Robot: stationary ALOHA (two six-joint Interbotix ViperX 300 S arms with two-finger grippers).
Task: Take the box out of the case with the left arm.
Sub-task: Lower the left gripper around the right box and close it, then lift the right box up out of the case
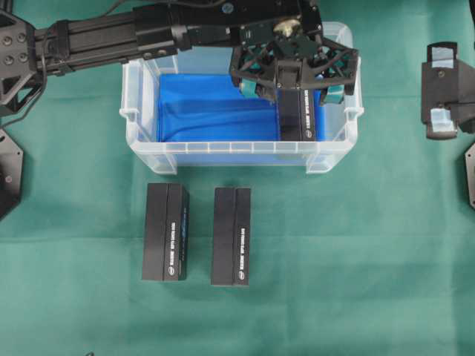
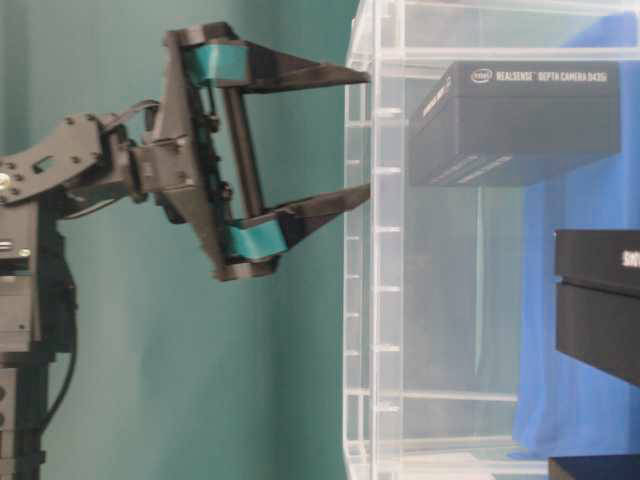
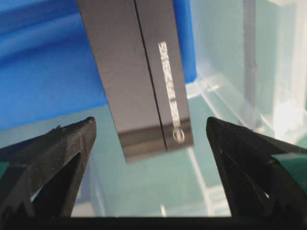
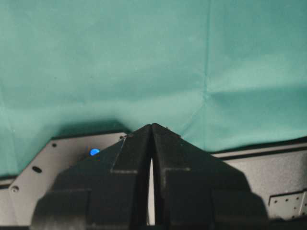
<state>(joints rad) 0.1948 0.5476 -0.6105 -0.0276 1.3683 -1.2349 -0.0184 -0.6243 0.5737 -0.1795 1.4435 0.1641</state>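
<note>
A: Item one, holder?

B: My left arm's black open-frame fingers (image 1: 291, 87) with teal pads, spread wide and gripping nothing.

A: Item two?

B: One long black rectangular box (image 1: 297, 113) with white lettering, lying between and just below my finger tips, untouched, at the right end of the clear plastic case (image 1: 141, 144) with the blue bottom.

A: Others?

B: Two matching black boxes (image 1: 165, 232) on the green cloth surface (image 1: 356, 259), outside the case. My right fingers (image 4: 151, 132) are pressed together.
</note>
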